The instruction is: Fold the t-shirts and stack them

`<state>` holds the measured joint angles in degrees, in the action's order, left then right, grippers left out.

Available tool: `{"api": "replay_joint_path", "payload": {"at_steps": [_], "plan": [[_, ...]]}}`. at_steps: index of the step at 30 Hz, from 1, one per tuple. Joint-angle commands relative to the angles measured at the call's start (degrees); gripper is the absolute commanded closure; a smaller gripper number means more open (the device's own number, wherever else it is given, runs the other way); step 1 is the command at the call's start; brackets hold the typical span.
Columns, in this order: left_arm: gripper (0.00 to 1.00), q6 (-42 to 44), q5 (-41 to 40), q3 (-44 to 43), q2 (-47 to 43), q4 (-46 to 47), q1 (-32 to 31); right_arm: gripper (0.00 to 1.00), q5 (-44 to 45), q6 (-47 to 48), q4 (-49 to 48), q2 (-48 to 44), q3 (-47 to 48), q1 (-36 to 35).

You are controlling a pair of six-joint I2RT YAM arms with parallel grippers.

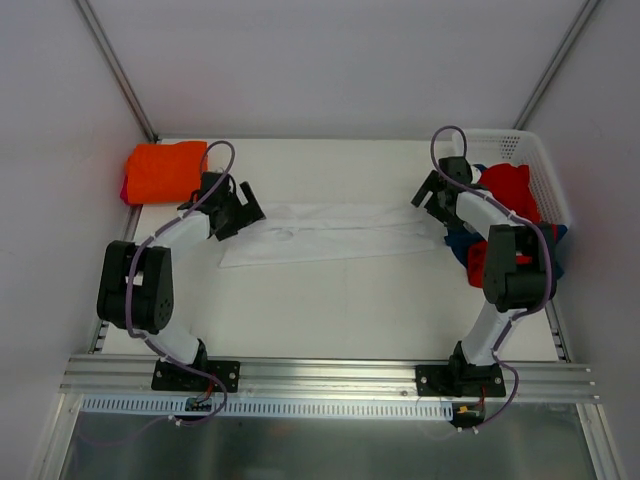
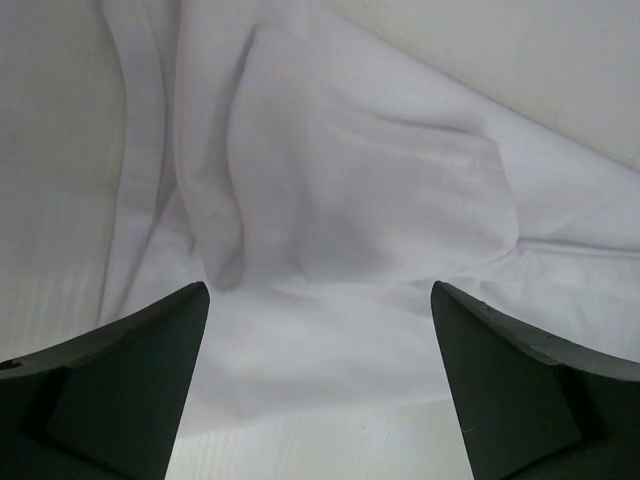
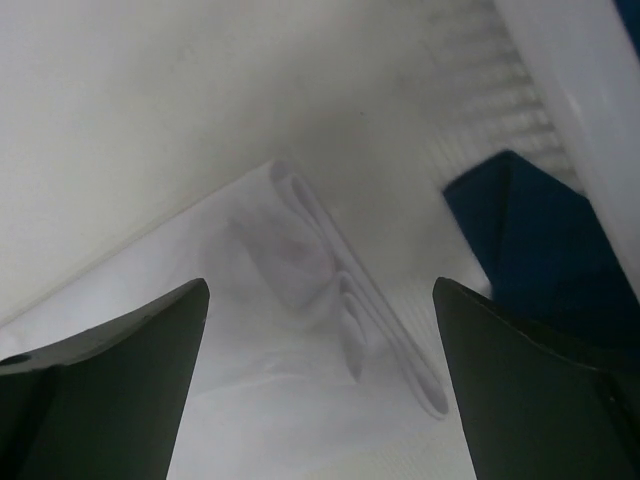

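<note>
top view, white shirt: the white t-shirt (image 1: 330, 232) lies mid-table as a long narrow strip, one end toward each arm, so both can work it together.
top view, grippers: left gripper (image 1: 240, 215) over the strip's left end, right gripper (image 1: 428, 200) over its right end.
top view, other shirts: a folded orange t-shirt (image 1: 165, 170) sits in the far left corner, likely the start of the stack; a red t-shirt (image 1: 505, 185) and a blue t-shirt (image 1: 456, 241) wait at the basket (image 1: 530, 150) on the right.
left wrist view: fingers (image 2: 120, 380) wide apart, nothing between them, rumpled white cloth just beneath.
right wrist view: fingers (image 3: 110, 390) wide apart and empty above the strip's layered edge; blue cloth close by.
</note>
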<state>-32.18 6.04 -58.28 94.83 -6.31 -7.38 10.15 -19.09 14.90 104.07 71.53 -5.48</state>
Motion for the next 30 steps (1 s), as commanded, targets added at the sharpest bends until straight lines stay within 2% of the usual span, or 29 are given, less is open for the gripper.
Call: {"api": "replay_joint_path", "payload": {"at_steps": [1, 9, 13, 15, 17, 18, 19, 20, 21, 24, 28, 30], "plan": [[0.01, -2.6, -7.9, 4.5, -7.7, 0.8, -3.7, 0.01, 6.1, -2.3, 5.2, -4.6, -1.8, -0.1], [0.01, -12.8, -23.9, 17.7, -28.7, -3.1, -14.8, 0.01, 8.7, -3.7, 6.8, -11.0, -6.0, -2.6], [0.02, -18.5, -25.6, 23.9, -37.0, -4.2, -17.8, 0.00, 9.4, -3.2, 6.6, -13.6, -4.6, -5.0], [0.07, -21.2, -27.4, 26.5, -39.2, -4.2, -19.3, 0.01, 7.9, -2.5, 5.1, -13.5, -3.8, -5.7], [0.12, -23.4, -29.8, 27.6, -39.0, -4.2, -20.2, 0.12, 4.7, -2.0, 2.0, -11.6, -1.8, -6.2], [0.23, -23.9, -30.3, 27.5, -37.4, -4.2, -20.7, 0.58, 3.7, -1.7, 1.5, -10.5, -0.7, -6.2], [0.30, -24.8, -30.6, 27.3, -36.2, -4.2, -20.6, 0.86, 3.1, -1.8, 1.6, -9.2, 2.1, -6.3], [0.40, -25.3, -31.1, 26.5, -35.0, -4.2, -20.7, 0.99, 2.8, -2.3, 2.1, -6.1, 3.7, -6.3], [0.64, -25.6, -31.0, 25.9, -32.3, -4.2, -20.7, 1.00, 2.2, -2.4, 2.5, -4.4, 5.4, -6.2], [0.90, -27.8, -30.7, 23.7, -27.4, -4.2, -20.7, 1.00, 0.3, -1.8, 1.5, 1.2, 9.8, -6.3], [1.00, -29.3, -30.2, 21.0, -21.8, -4.2, -20.7, 0.99, -2.1, -0.6, -0.7, 7.1, 13.4, -6.3], [1.00, -29.7, -30.3, 19.7, -19.2, -4.2, -20.7, 0.99, -3.1, -0.5, -1.1, 10.3, 15.3, -6.3]]}}
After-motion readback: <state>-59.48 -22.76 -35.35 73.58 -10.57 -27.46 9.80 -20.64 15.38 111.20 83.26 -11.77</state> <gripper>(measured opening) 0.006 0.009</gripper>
